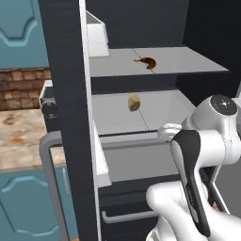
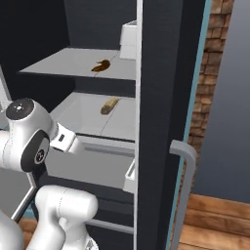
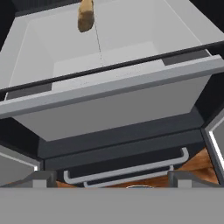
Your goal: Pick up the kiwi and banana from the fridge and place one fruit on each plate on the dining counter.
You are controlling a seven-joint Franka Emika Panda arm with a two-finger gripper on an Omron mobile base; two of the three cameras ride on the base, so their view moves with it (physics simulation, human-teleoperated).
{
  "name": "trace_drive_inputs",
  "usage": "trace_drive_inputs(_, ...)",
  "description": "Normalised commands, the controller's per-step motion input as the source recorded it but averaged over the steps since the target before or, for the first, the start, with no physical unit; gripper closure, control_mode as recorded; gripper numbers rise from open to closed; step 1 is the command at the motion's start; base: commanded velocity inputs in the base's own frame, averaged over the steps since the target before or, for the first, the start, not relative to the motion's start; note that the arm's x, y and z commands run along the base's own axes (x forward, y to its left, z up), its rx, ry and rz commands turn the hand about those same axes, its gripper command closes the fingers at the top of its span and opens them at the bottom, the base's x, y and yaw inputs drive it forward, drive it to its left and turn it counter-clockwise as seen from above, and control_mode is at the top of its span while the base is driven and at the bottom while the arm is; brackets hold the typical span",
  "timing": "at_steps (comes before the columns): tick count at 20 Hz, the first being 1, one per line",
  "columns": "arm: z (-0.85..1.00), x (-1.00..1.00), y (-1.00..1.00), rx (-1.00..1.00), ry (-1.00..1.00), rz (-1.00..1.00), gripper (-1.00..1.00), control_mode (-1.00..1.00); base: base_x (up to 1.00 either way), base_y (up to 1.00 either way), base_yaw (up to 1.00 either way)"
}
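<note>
While the gripper (image 3: pixel 111 181) hangs spread wide and empty before the open fridge (image 1: pixel 66 94), the banana (image 1: pixel 148 62) lies on the upper shelf (a tan lump (image 1: pixel 134 101) sits below).

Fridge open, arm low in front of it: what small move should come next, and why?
Probably raise the hand toward the upper shelf: the banana lies there untouched, while the hand view looks at the lower shelf, where a tan lumpy item sits. The gripper is open, holding nothing.
</note>
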Motion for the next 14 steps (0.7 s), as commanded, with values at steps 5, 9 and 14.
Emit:
trace_drive_inputs(5, 0.00, 0.00, 0.00, 0.00, 0.00, 0.00, -1.00, 1.00, 0.79, -0.03, 0.00)
trace_drive_inputs(9, 0.17, 0.33, 0.00, 0.00, -0.01, 0.00, -1.00, -1.00, 0.39, 0.00, 0.00)
trace_drive_inputs(14, 0.99, 0.41, 0.01, -0.05, -0.12, 0.00, -1.00, -1.00, 0.00, 0.00, 0.00)
